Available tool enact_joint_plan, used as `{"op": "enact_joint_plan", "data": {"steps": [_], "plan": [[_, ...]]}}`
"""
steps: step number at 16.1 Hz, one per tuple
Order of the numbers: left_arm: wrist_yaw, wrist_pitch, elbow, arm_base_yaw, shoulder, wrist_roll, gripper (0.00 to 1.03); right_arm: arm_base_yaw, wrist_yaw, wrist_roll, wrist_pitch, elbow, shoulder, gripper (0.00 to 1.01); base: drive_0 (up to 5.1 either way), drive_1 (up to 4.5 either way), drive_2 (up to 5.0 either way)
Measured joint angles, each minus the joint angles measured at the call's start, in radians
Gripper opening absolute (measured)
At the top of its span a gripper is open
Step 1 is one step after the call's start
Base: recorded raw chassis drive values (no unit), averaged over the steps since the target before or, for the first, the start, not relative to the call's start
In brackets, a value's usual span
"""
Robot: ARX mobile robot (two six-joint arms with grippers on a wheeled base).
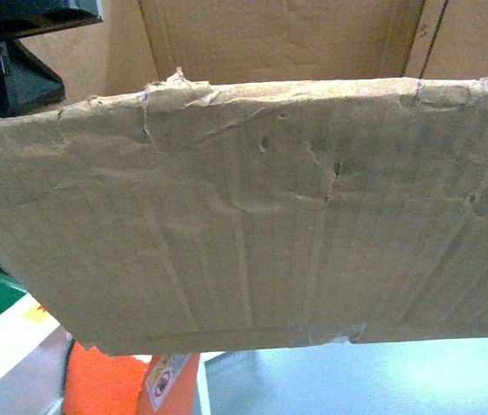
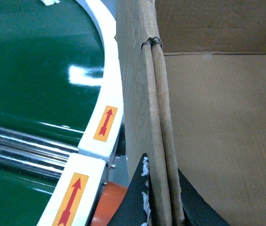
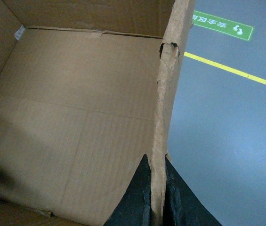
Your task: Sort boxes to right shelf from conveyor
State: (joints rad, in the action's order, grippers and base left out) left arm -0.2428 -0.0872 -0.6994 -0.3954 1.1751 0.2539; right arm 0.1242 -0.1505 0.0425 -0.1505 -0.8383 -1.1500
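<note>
Box wall: a creased brown side of the cardboard box (image 1: 252, 216) fills almost the whole head view, tilted, with a torn ragged top edge and a few small punctures.
Left gripper: the left gripper (image 2: 163, 207) pinches the box's left wall at its top edge; one dark finger (image 2: 135, 197) lies on the outer face and the other on the inner face, drawn in narrow with the doubled cardboard edge between them.
Right gripper: the right gripper (image 3: 157, 202) pinches the opposite wall the same way; one dark finger (image 3: 135, 200) sits inside the box and the other outside, both tight against the wall.
Box position: held between the two grippers, one on each side wall, open top facing the wrist cameras.
Box inside: a bare brown floor runs away from both pairs of fingers; a small white label (image 3: 19, 32) sits at the far corner, well beyond the right fingers.
Belt: the dark green conveyor (image 2: 34, 70) lies outside the left fingers, past the box wall; its pale curved rim (image 2: 111, 89) carries yellow stickers with red arrows (image 2: 105, 123) and runs just beside the wall.
Rollers: shiny metal bars (image 2: 20, 148) cross the belt, level with the left fingers.
Floor: grey floor (image 3: 227, 141) spreads outside the right fingers, with a yellow line (image 3: 231, 70) and a green sign (image 3: 222, 24) farther off.
Orange object: something orange (image 1: 110, 380) shows under the box's lower edge; what it is cannot be told.
</note>
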Motion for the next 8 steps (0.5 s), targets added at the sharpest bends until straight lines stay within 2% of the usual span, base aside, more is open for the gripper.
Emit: {"op": "enact_joint_plan", "data": {"steps": [5,6,8], "plan": [[0.000,0.000,0.000,0.000,0.000,0.000,0.03,0.000,0.000,0.000,0.000,0.000,0.000,0.02,-0.9,-0.88,-0.9],[0.000,0.000,0.000,0.000,0.000,0.000,0.03,0.000,0.000,0.000,0.000,0.000,0.000,0.02,2.1,-0.90,-4.0],[0.001,0.000,0.000,0.002,0.000,0.000,0.03,0.000,0.000,0.000,0.000,0.000,-0.001,0.02,-1.2,-1.20,-1.2]]}}
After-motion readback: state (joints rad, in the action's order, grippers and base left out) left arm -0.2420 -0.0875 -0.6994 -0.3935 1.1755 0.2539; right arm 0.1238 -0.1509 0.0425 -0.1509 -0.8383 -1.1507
